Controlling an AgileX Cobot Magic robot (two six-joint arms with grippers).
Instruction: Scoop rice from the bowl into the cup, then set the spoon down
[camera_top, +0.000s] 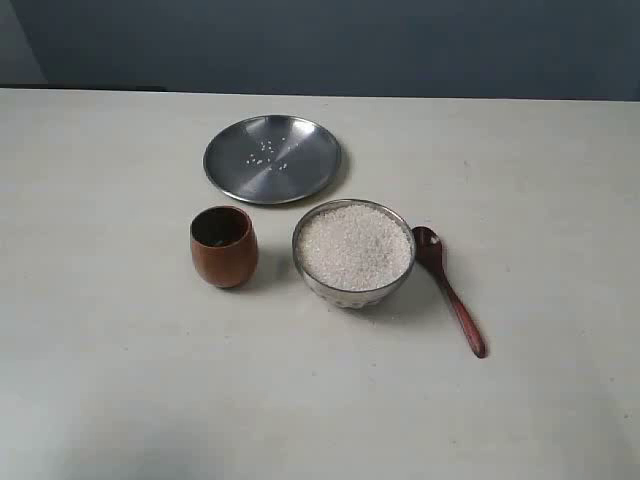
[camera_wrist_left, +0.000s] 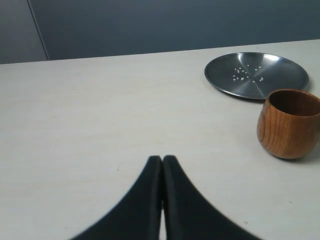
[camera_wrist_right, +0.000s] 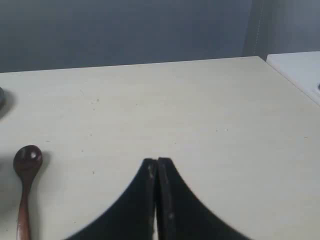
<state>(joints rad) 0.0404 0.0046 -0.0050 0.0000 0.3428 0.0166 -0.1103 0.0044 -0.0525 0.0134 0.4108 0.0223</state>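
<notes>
The silver bowl (camera_top: 353, 290) stands mid-table, filled to the brim with white rice (camera_top: 354, 246). Left of it stands the brown wooden cup (camera_top: 223, 246), which also shows in the left wrist view (camera_wrist_left: 289, 123). The dark wooden spoon (camera_top: 451, 291) lies flat on the table just right of the bowl, scoop end toward the back; its scoop (camera_wrist_right: 27, 159) appears in the right wrist view. My left gripper (camera_wrist_left: 162, 159) is shut and empty, well short of the cup. My right gripper (camera_wrist_right: 157, 161) is shut and empty, off to the side of the spoon. Neither gripper shows in the exterior view.
A flat round steel plate (camera_top: 272, 159) with a few stray rice grains on it lies behind the cup and bowl, also visible as the plate (camera_wrist_left: 256, 75) in the left wrist view. The table's right edge (camera_wrist_right: 287, 75) shows beside a white surface.
</notes>
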